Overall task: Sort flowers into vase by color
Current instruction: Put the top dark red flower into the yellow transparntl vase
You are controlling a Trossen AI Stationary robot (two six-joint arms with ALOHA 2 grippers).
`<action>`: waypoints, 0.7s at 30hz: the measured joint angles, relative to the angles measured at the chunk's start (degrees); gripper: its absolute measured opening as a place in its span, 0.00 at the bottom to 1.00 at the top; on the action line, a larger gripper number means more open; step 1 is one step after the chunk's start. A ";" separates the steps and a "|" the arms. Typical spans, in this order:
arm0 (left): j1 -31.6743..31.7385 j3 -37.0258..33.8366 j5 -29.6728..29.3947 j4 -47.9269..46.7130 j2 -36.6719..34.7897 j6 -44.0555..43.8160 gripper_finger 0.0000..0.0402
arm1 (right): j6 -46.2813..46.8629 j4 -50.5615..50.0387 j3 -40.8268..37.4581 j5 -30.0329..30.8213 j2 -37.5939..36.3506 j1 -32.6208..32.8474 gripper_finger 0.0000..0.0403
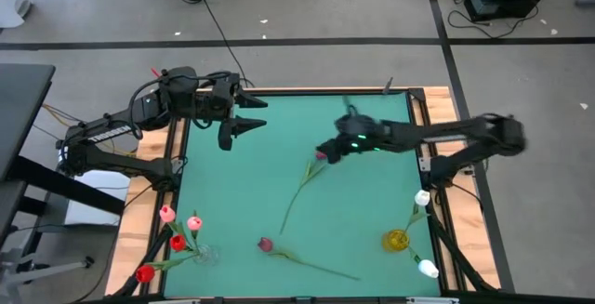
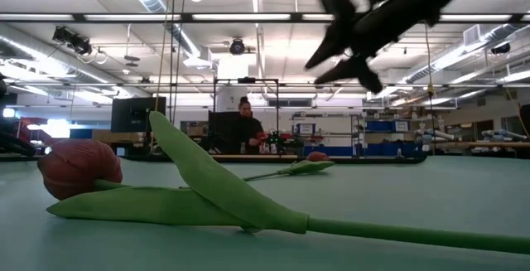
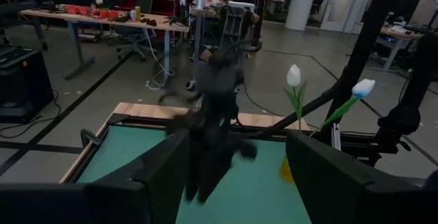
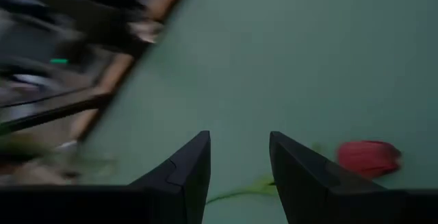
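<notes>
Two tulips on table

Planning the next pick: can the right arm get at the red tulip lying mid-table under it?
Probably yes. The right gripper hovers open just above the red artificial tulip on the bare green mat, nothing between them. The left gripper waits apart.

My green mat lies in a wooden frame on grey floor. A black cable crosses it. Beyond, a person stands at a monitor.
</notes>
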 joint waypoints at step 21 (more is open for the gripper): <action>0.00 -0.01 0.00 0.01 0.00 0.07 0.62 | 51.75 -19.64 23.08 -13.37 36.10 1.33 0.39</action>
